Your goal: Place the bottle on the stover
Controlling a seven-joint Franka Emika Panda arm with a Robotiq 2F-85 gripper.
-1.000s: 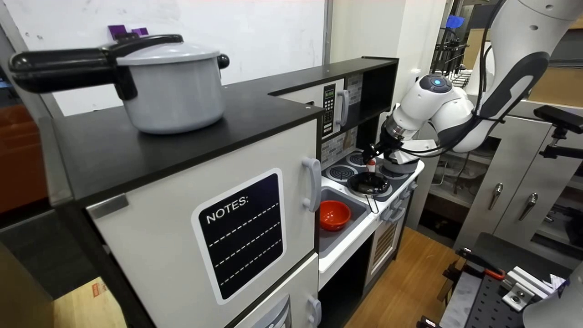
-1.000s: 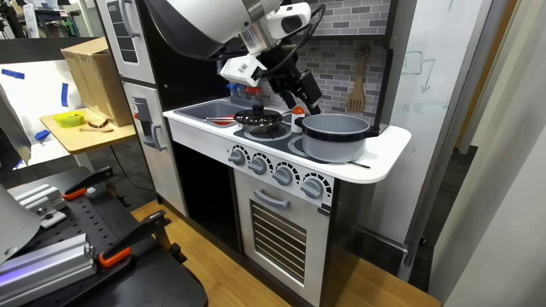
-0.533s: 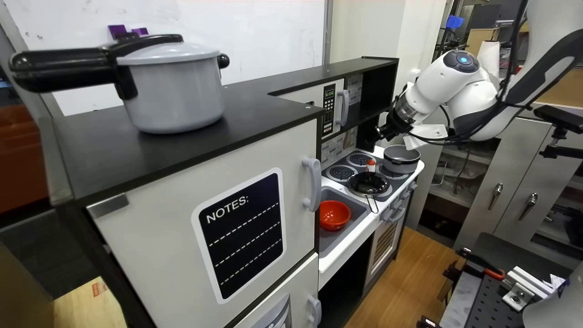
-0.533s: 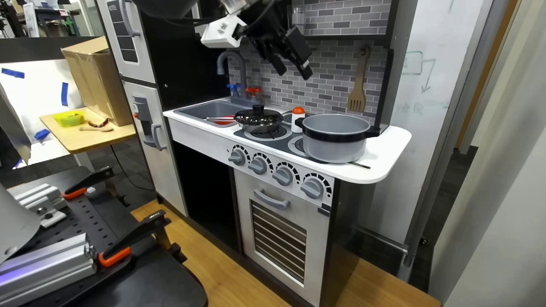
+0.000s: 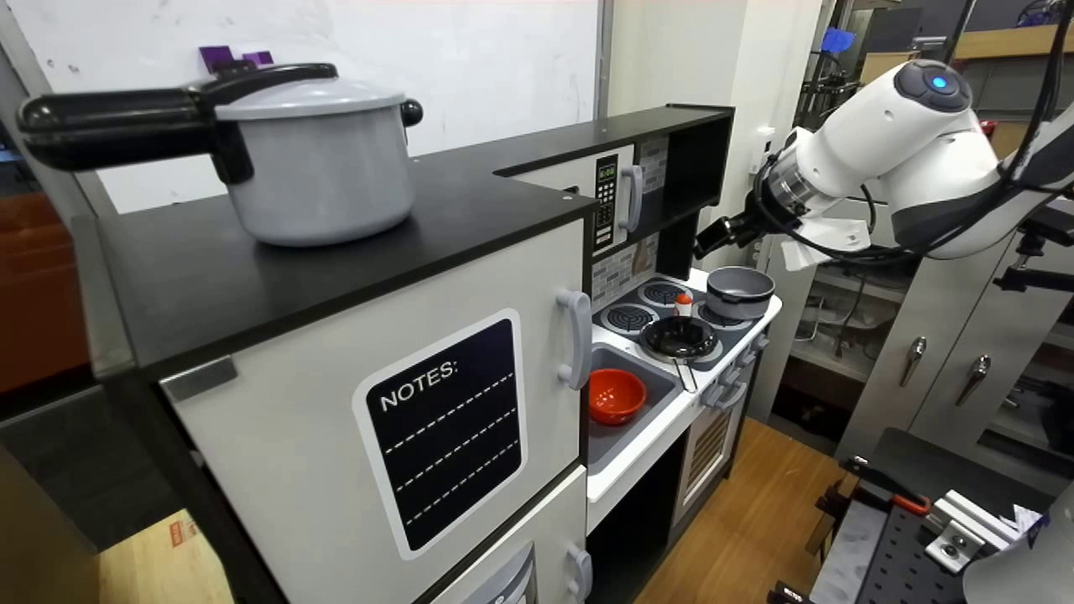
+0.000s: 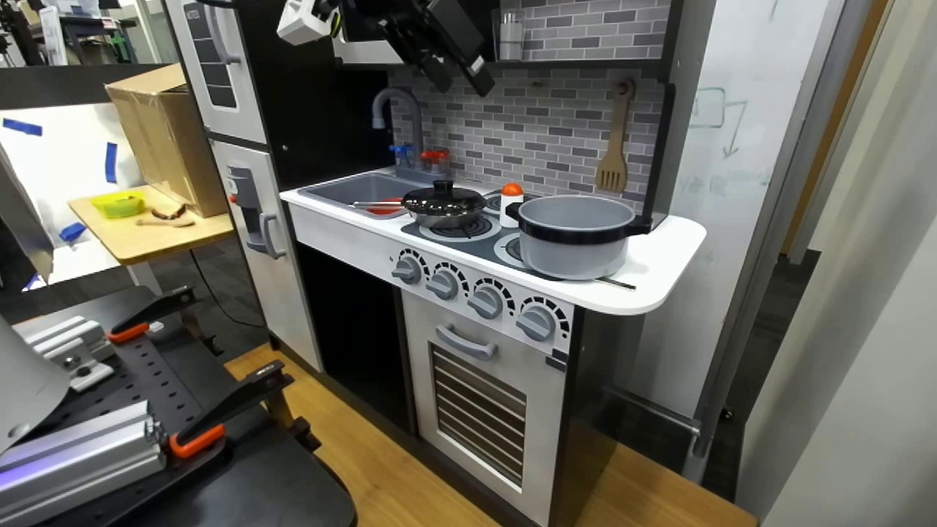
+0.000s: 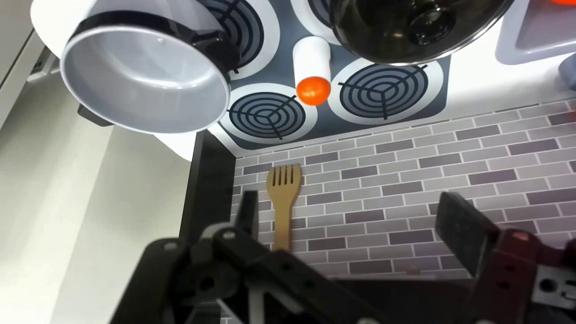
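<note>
The bottle (image 6: pixel 512 206) is small and white with an orange cap. It stands upright on the stover (image 6: pixel 472 247), among the dark round burners and beside the grey pot. It also shows in an exterior view (image 5: pixel 683 307) and in the wrist view (image 7: pixel 312 60). The stover top shows in the wrist view too (image 7: pixel 382 90). My gripper (image 7: pixel 353 220) is open with nothing between its fingers, which face the tiled backsplash. In both exterior views the gripper (image 5: pixel 713 238) (image 6: pixel 461 77) hangs well above the stover, apart from the bottle.
A grey pot (image 6: pixel 575 252) and a lidded black pan (image 6: pixel 443 208) stand on the stover. A red bowl (image 5: pixel 617 397) sits in the sink. A wooden spatula (image 7: pixel 283 193) hangs on the backsplash. A shelf (image 6: pixel 585 64) juts out above. A large pot (image 5: pixel 323 168) stands on the cabinet.
My gripper has risen from just above the bottle and drawn back from the stover. The bottle, pot and pan have stayed in place.
</note>
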